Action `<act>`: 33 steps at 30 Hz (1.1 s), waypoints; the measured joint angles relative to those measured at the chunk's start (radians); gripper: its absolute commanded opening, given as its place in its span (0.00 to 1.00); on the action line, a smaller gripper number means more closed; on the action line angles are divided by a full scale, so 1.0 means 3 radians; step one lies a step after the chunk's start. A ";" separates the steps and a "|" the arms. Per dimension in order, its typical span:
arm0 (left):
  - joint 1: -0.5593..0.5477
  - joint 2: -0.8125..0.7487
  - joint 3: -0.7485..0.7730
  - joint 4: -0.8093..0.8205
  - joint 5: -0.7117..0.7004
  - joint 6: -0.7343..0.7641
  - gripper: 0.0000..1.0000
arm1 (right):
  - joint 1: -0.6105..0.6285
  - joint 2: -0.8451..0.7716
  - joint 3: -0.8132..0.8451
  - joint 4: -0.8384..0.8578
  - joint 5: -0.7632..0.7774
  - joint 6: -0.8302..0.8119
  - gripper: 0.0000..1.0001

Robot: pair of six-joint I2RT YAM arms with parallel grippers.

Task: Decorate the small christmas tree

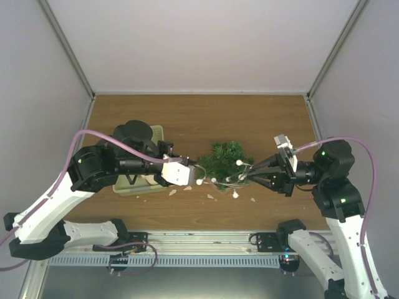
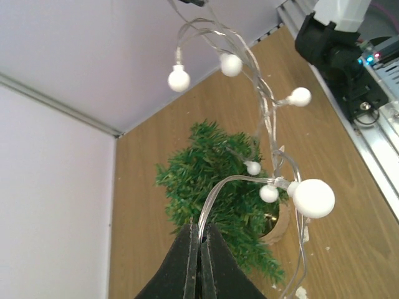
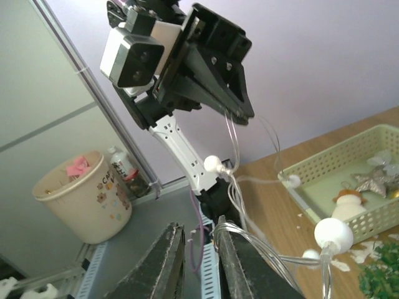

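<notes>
**Light string spans the near side of the tree**

The small christmas tree (image 1: 225,157), with bushy dark green needles and a round brownish pot, stands near the middle of the counter, somewhat closer to its near edge. It lies between the two tools. The left tool (image 2: 199,232) is at the side of the tree facing the counter's left edge. The right tool (image 3: 198,227) is just off the side facing the right edge, so neither arm is clearly nearer.

The light string (image 2: 313,198), thin clear wire carrying round white bulbs, runs from one tool to the other. Its long axis is roughly parallel to the counter's near edge. It passes along the near side of the tree, and the bulbs hang well above the counter. The tree therefore lies toward the far edge from the string, and draping it probably means carrying the wire that way, up over the crown.

The left tool is pinched tight on the wire. The right tool's jaws stand narrowly apart. The wire lies against the tip of one finger, and whether it is gripped I cannot tell.

A pale green perforated plastic tray (image 3: 368,219) holds ornaments near the counter's left edge.

Beyond the counter, a cream bucket (image 3: 81,199) has printed pictures and lettering too small to read. No brand is legible anywhere.
</notes>
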 measured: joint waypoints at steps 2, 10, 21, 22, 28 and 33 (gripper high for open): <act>0.0042 -0.0031 0.0000 -0.0003 -0.0034 0.0032 0.00 | 0.0000 0.0000 -0.0052 0.0010 -0.0018 0.0005 0.21; 0.0177 -0.0160 -0.0112 -0.0001 -0.0177 0.0114 0.00 | 0.0000 0.0011 -0.0148 0.0037 -0.0037 0.0000 0.30; 0.0285 -0.0192 -0.0235 0.0003 -0.0488 0.0268 0.00 | 0.0000 0.0084 -0.0148 0.0058 -0.0033 -0.0020 0.74; 0.0294 -0.0196 -0.0235 0.0003 -0.0511 0.0277 0.00 | 0.0000 0.0084 -0.0149 0.0070 -0.0032 -0.0033 0.78; 0.0318 -0.0207 -0.0235 0.0001 -0.0608 0.0332 0.00 | 0.0000 0.0088 -0.0148 0.0083 -0.0020 -0.0034 0.99; 0.0327 -0.0207 -0.0235 0.0000 -0.0647 0.0362 0.00 | 0.0000 0.0099 -0.0148 0.0081 -0.0010 -0.0045 1.00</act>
